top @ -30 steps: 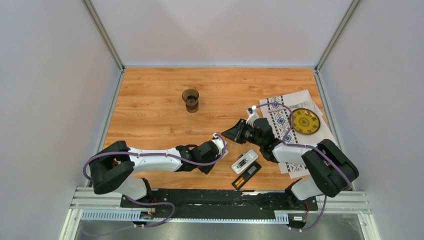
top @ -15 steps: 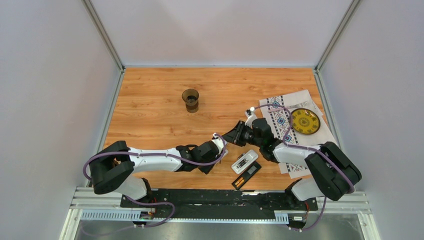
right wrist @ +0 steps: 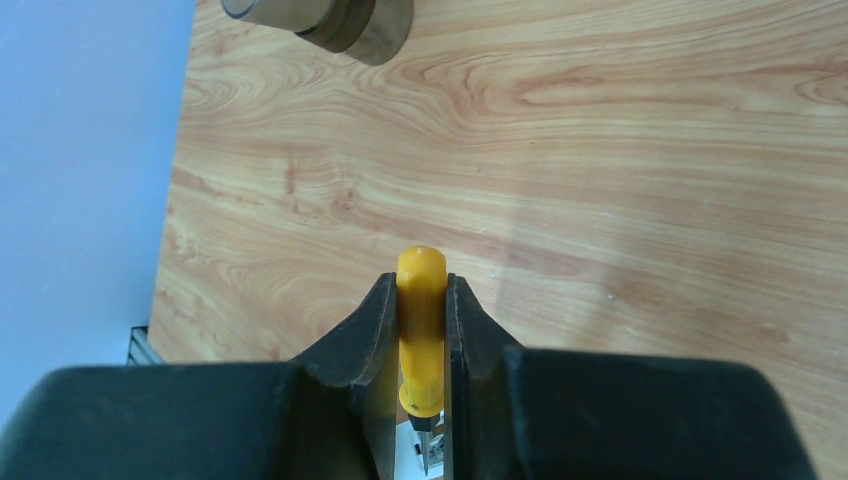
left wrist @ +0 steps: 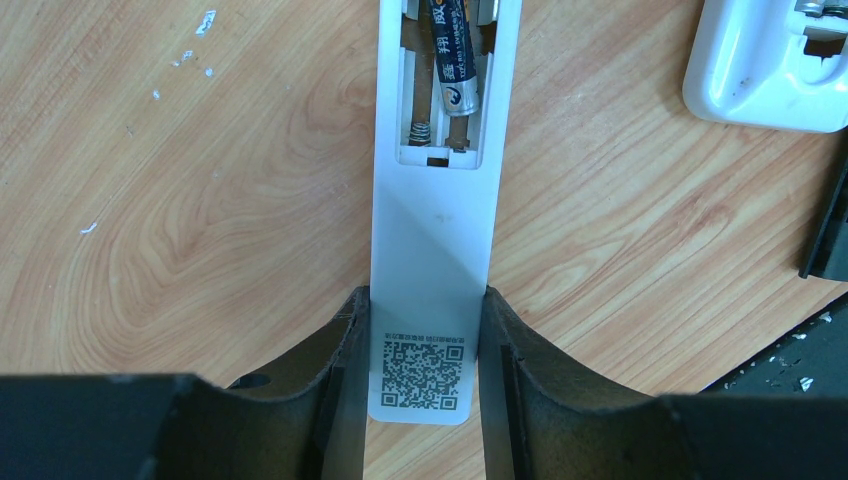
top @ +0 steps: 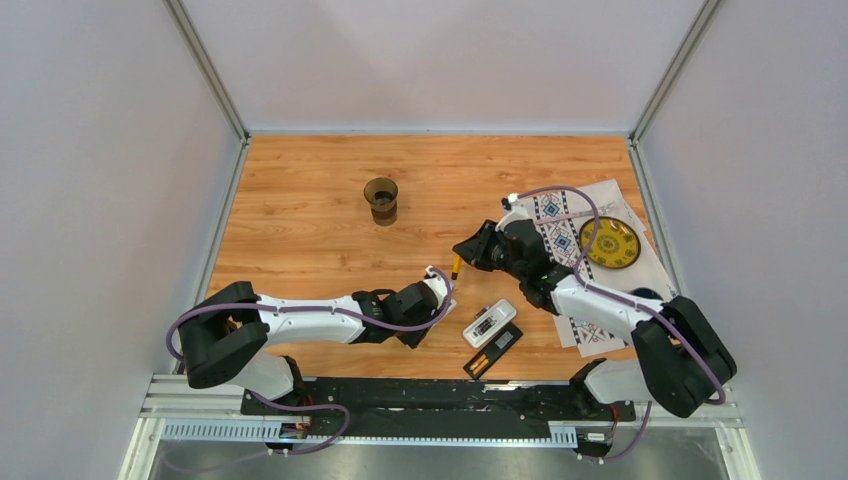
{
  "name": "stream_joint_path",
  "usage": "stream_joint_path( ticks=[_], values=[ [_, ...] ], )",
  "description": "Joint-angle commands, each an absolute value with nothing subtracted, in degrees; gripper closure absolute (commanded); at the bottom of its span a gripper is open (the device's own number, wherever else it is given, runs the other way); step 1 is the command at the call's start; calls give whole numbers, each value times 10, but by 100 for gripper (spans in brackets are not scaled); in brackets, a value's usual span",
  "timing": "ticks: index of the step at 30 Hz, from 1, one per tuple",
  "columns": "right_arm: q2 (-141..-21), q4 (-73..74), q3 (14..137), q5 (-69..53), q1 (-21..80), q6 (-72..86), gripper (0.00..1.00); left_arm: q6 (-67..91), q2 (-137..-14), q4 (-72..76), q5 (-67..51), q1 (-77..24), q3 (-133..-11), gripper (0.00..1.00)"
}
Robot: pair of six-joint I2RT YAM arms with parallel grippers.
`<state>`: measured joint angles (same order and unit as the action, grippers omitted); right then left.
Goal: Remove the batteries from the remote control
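My left gripper (left wrist: 425, 340) is shut on the lower end of a slim white remote control (left wrist: 432, 200), its QR label between the fingers. The remote's back bay is uncovered. One dark battery (left wrist: 452, 60) lies in the right slot; the left slot shows only a bare spring. In the top view this gripper (top: 434, 288) sits low at the table's middle. My right gripper (right wrist: 421, 300) is shut on a yellow-handled screwdriver (right wrist: 421, 320), tip pointing down. From above, the screwdriver (top: 456, 264) hangs just behind the held remote, apart from it.
A second white remote (top: 489, 323) and a black one (top: 494, 350) with an orange cell showing lie near the front edge. A brown cup (top: 381, 199) stands at the back. A patterned cloth (top: 560, 235) carries a yellow plate (top: 611, 242) on the right.
My right gripper has drawn back up and to the right with the screwdriver, away from the held remote. The left arm has not moved.
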<state>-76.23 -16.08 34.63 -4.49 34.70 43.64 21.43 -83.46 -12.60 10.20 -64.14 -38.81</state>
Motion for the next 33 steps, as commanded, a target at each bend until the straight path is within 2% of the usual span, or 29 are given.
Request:
stream_joint_path(
  ticks=[1, 18, 33],
  values=[
    [-782, -146, 377, -1, 345, 394, 100, 227, -854, -154, 98, -642, -383, 100],
    [-870, -213, 371, -9, 347, 442, 100, 229, -863, -150, 93, -642, -387, 100],
    [-904, -201, 396, 33, 402, 475, 100, 232, -860, -151, 99, -642, -388, 100]
  ],
)
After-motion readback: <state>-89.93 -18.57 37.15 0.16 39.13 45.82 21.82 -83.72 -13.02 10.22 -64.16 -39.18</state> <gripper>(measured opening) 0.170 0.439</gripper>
